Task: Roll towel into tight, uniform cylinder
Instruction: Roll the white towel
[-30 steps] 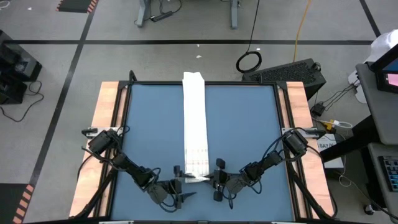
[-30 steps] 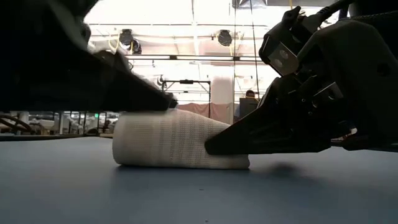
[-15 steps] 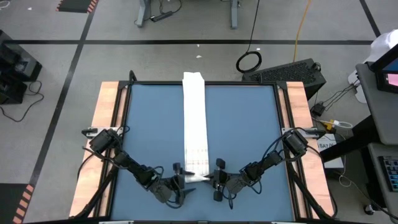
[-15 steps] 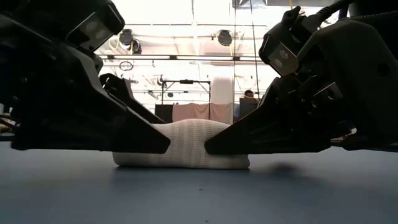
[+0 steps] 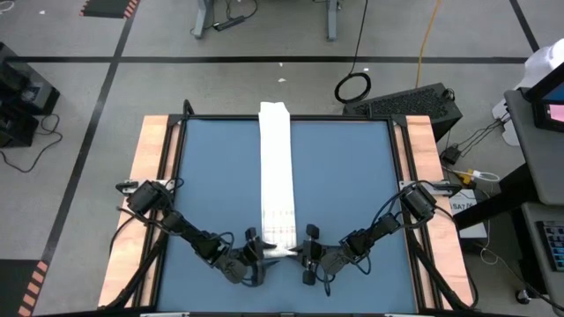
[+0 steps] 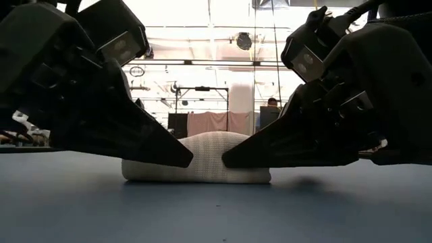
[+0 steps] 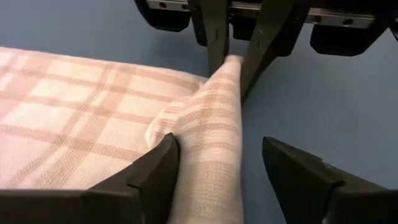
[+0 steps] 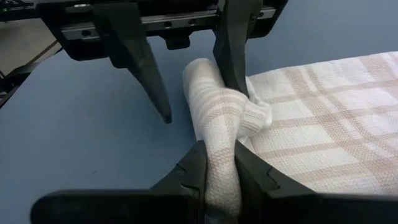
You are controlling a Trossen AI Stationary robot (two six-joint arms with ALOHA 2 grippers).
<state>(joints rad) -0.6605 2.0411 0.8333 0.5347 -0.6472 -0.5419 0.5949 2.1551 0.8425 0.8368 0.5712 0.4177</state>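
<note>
Claws (image 5: 256, 257) (image 5: 307, 255) flank rolled towel (image 5: 280, 252) end, low.

Grey floor (image 5: 264, 79), black tape lines (image 5: 264, 59)

We see a blue counter (image 5: 344, 185) with wooden side rails (image 5: 150, 176), a coiled black cable (image 5: 352, 86) and a yellow cord (image 5: 426, 40) on the floor.

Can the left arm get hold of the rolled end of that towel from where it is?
Probably yes: the left gripper already straddles the towel's rolled end, fingers open, the towel between.
</note>
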